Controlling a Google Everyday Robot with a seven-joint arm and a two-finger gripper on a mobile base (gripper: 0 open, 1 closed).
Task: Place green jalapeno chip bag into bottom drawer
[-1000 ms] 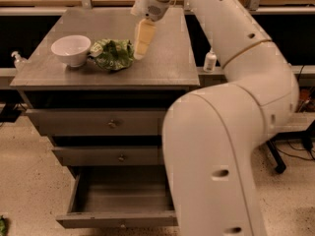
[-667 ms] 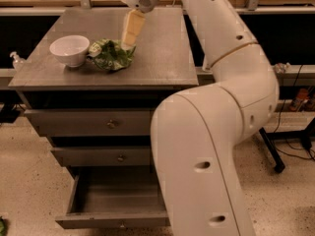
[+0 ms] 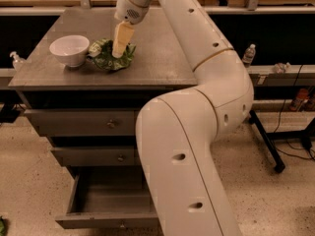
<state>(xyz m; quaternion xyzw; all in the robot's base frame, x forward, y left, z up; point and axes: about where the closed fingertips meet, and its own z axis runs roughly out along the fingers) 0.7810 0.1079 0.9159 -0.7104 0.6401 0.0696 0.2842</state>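
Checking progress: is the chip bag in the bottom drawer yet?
No, the chip bag lies on the cabinet top, the claw over it.

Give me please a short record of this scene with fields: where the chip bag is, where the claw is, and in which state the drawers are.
bag: green jalapeno chip bag lies on the cabinet top, beside the white bowl
claw: claw points down onto the bag
bottom drawer: bottom drawer is pulled open; the arm hides its right part
other drawers: two upper drawers are shut
task state: bag not yet in the drawer
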